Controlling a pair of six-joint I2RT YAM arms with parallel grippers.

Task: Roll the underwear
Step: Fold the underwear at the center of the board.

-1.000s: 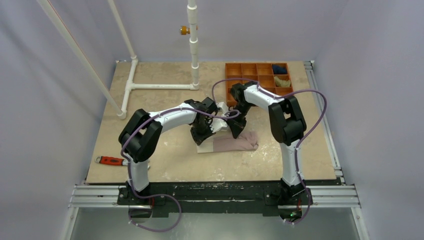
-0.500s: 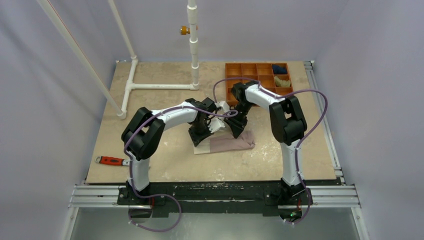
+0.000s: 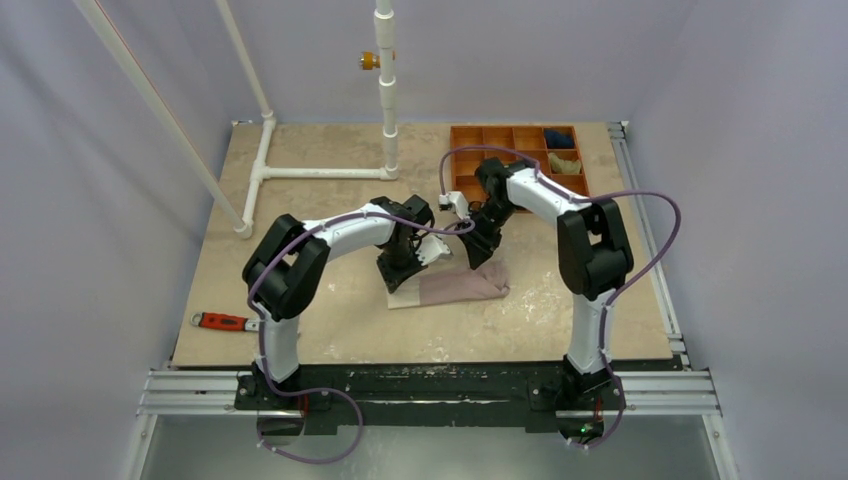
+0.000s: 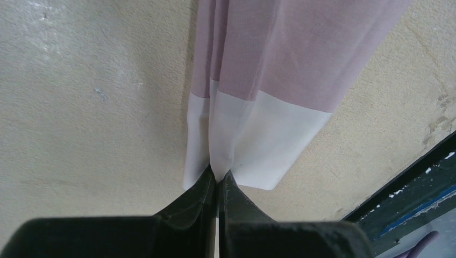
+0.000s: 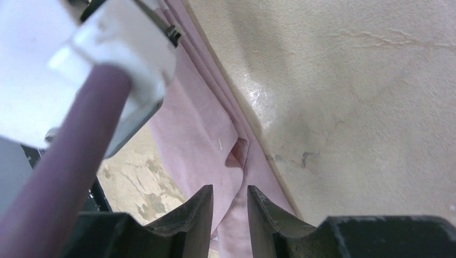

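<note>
The underwear (image 3: 455, 286) lies folded into a long strip on the table's middle, dusty pink with a cream-white panel at its left end. My left gripper (image 3: 400, 272) is shut on the edge of that white panel (image 4: 253, 134), pinching a fold at the fingertips (image 4: 218, 180). My right gripper (image 3: 478, 256) hovers over the strip's far right part. In the right wrist view its jaws stand apart (image 5: 230, 196), with a ridge of pink cloth (image 5: 204, 134) in the gap below them and not pinched.
An orange compartment tray (image 3: 500, 135) sits at the back right, holding a dark blue bundle (image 3: 560, 138) and an olive-tan bundle (image 3: 565, 163). A white pipe frame (image 3: 388, 110) stands at the back left. A red-handled tool (image 3: 222, 321) lies near the front left edge.
My right gripper has opened and let go of the pink cloth, and its arm has swung to the right. The left gripper stays shut on the white panel.
</note>
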